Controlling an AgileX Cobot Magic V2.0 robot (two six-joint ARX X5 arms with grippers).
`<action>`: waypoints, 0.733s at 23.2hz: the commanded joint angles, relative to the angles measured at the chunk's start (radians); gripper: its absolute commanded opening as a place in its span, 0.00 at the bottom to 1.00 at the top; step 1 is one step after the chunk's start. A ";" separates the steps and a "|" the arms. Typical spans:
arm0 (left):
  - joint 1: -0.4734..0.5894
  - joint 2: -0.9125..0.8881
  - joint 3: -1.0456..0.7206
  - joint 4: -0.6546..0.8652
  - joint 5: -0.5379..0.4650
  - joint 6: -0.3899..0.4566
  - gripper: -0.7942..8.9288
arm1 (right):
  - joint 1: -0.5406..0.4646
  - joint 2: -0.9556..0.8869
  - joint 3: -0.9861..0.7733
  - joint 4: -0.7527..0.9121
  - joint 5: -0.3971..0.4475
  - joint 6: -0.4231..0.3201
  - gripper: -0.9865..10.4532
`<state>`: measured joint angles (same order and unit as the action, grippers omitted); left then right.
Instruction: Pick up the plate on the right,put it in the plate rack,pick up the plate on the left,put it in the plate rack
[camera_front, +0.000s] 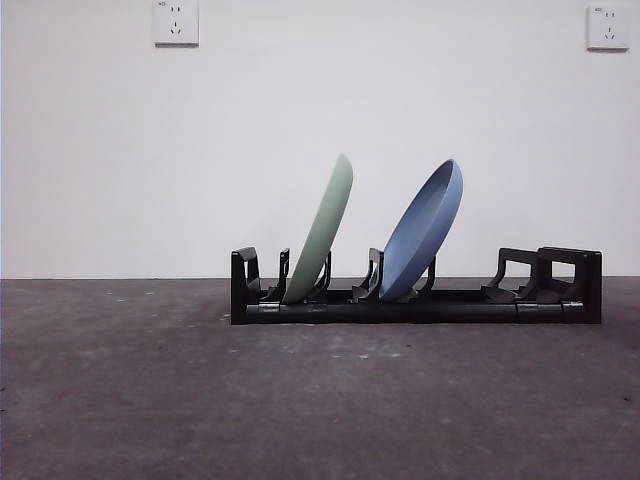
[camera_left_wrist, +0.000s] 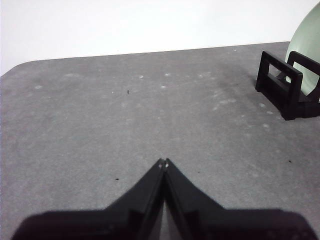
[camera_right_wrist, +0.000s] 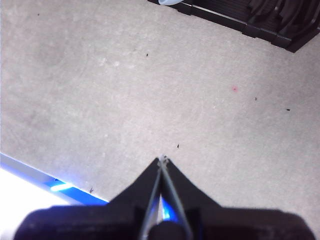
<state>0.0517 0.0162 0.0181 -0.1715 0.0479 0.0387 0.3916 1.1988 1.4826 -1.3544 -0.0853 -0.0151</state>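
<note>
Bare table (camera_front: 300, 400) up front, rack (camera_front: 415, 300) behind, both plates in.
Green plate (camera_front: 322, 232) and blue plate (camera_front: 424, 232) wedged between dividers, leaning the same way so neither rolls; looks finished. Left gripper (camera_left_wrist: 163, 162) pinched together, empty, low over table near rack's end; right gripper (camera_right_wrist: 162, 159) likewise closed, empty, well apart from rack.

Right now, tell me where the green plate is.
In the front view the green plate stands tilted in the plate rack, in a slot near its left end, left of the blue plate.
</note>
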 joint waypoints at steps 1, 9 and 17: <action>0.002 0.000 -0.011 0.007 0.005 -0.012 0.08 | 0.001 0.003 -0.006 -0.021 0.001 0.004 0.09; 0.002 0.000 -0.011 0.007 0.004 -0.012 0.08 | -0.057 -0.146 -0.014 0.250 0.070 -0.087 0.09; 0.002 0.000 -0.011 0.007 0.004 -0.012 0.08 | -0.303 -0.571 -0.396 0.782 -0.027 -0.098 0.09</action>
<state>0.0513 0.0177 0.0181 -0.1715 0.0479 0.0326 0.0902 0.6281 1.1179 -0.5674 -0.1123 -0.1020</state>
